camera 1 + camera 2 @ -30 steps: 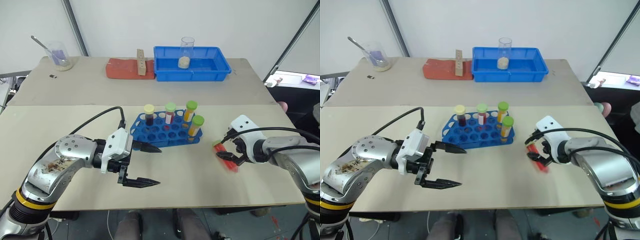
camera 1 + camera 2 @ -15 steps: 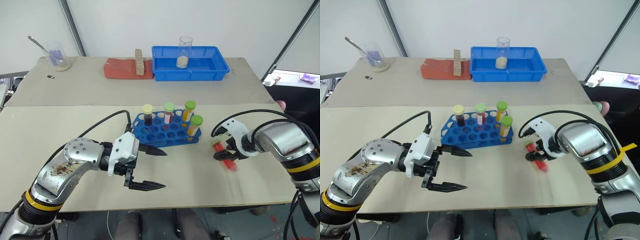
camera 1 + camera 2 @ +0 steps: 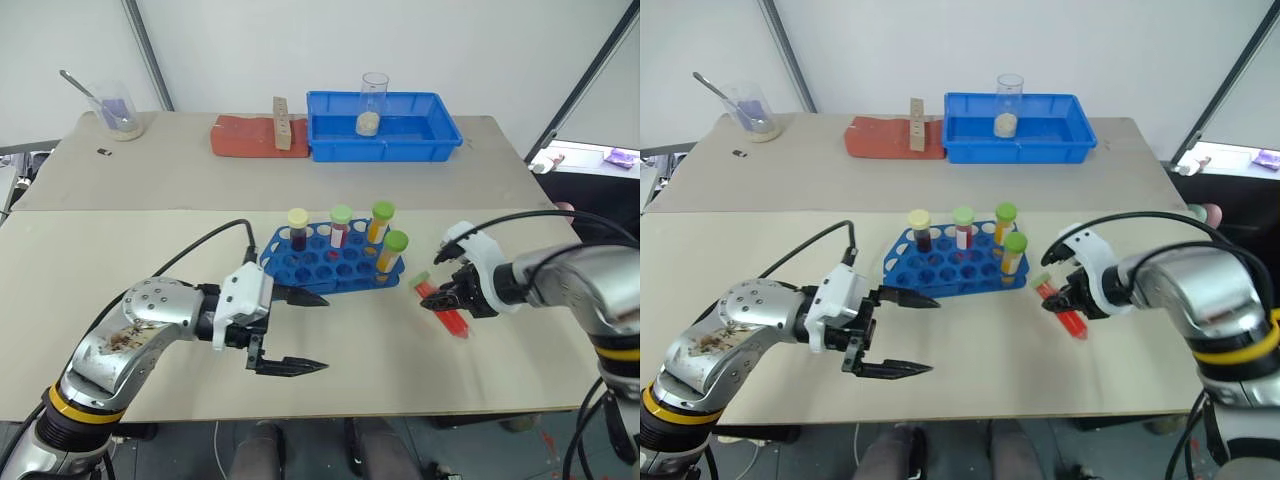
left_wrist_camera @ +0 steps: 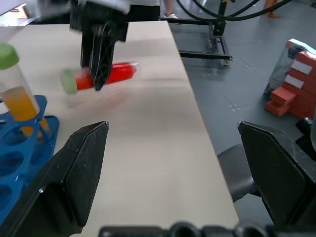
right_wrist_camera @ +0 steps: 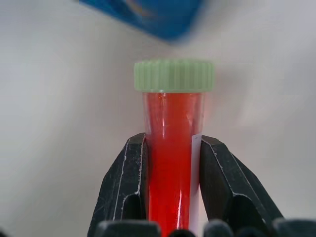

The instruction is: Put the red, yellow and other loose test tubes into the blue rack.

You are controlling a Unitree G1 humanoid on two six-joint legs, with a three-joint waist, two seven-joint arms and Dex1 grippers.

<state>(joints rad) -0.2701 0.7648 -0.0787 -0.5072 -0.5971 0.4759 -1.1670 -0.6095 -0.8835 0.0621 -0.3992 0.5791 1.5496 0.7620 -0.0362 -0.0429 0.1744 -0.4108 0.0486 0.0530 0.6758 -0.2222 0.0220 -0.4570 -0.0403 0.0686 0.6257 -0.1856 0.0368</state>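
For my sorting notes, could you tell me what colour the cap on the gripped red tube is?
Pale green cap on the red tube, clearest in the right wrist view.

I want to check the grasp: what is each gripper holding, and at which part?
The right gripper holds the red test tube by its body, below the green cap. The left gripper holds nothing.

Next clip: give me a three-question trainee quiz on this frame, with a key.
1. True or false: the right gripper is shut on the green-capped tube of red liquid.
2. How many capped tubes stand in the small bright blue plastic rack with round holes? A) two B) four C) six
3. Fill in: the left gripper is ____, holding nothing.

Key
1. True; the right wrist view shows both fingers pressed against the tube's sides.
2. B; one with a yellow cap and three with green caps, three in the rack's far row and one at its near right corner.
3. Open; its fingers are spread wide, beside the rack.
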